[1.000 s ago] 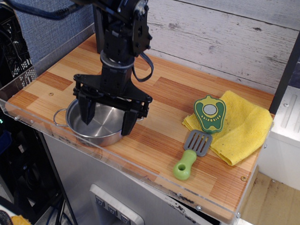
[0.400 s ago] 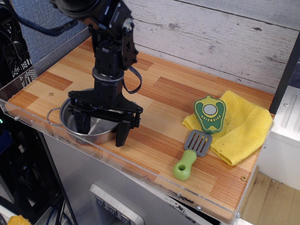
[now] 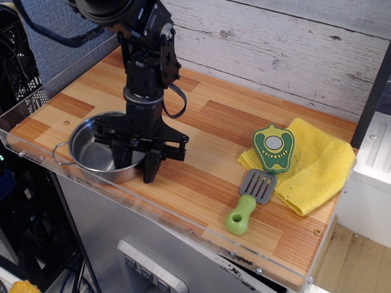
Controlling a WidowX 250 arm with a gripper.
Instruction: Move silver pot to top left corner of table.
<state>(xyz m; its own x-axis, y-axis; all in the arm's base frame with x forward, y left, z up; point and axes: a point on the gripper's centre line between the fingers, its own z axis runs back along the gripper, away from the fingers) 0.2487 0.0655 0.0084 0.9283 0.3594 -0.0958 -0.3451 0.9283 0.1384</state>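
The silver pot (image 3: 92, 149) sits at the front left of the wooden table (image 3: 215, 121), close to the clear acrylic front rim. One wire loop handle (image 3: 59, 156) sticks out over that edge. My black gripper (image 3: 136, 165) points straight down over the pot's right side. One finger (image 3: 122, 158) is inside the pot and the other (image 3: 150, 168) is outside, with the right rim between them. The pot's far handle is hidden behind the gripper.
A yellow cloth (image 3: 314, 165) lies at the right with a green pepper-shaped toy (image 3: 272, 148) on it. A green-handled spatula (image 3: 250, 201) lies in front of it. A clear acrylic wall (image 3: 30, 108) runs along the left side. A white plank wall stands behind.
The gripper's fingers have closed in on the pot's right rim. The pot and the gripper have shifted left toward the table's front left corner.
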